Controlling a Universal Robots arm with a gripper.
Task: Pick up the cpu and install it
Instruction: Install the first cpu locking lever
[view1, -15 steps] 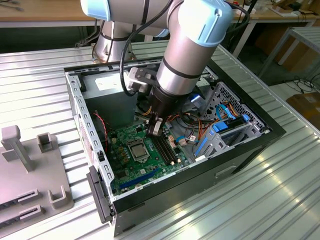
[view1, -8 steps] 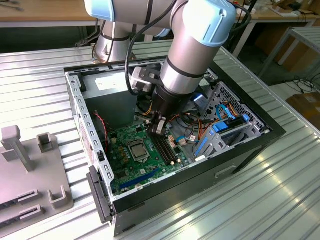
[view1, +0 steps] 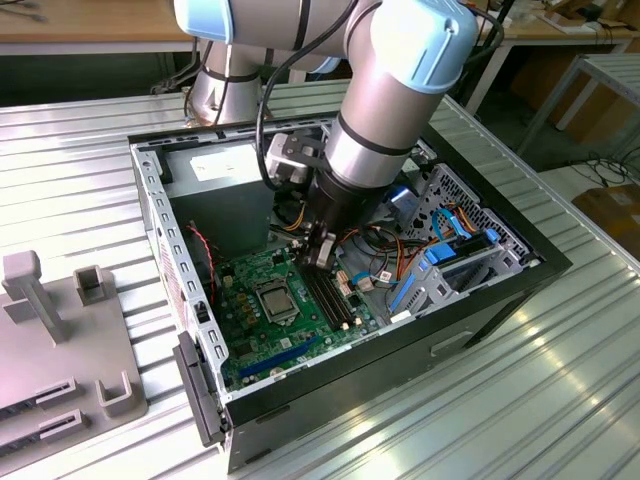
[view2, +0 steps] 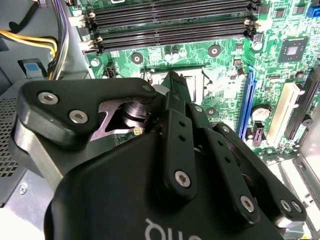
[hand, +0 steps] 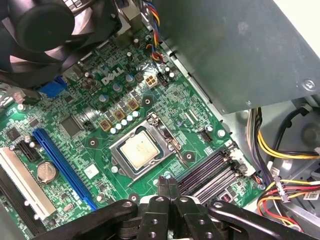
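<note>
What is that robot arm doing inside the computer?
It is working on the cpu, a small pale square chip. In the first wrist view the chip already lies in the socket frame on the green board. The gripper hangs just beside the socket with its fingertips pressed together, holding nothing.

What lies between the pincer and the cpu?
In the first wrist view, the pincer sits apart from the cpu; between them lie the socket frame's metal edge and a strip of green board.
</note>
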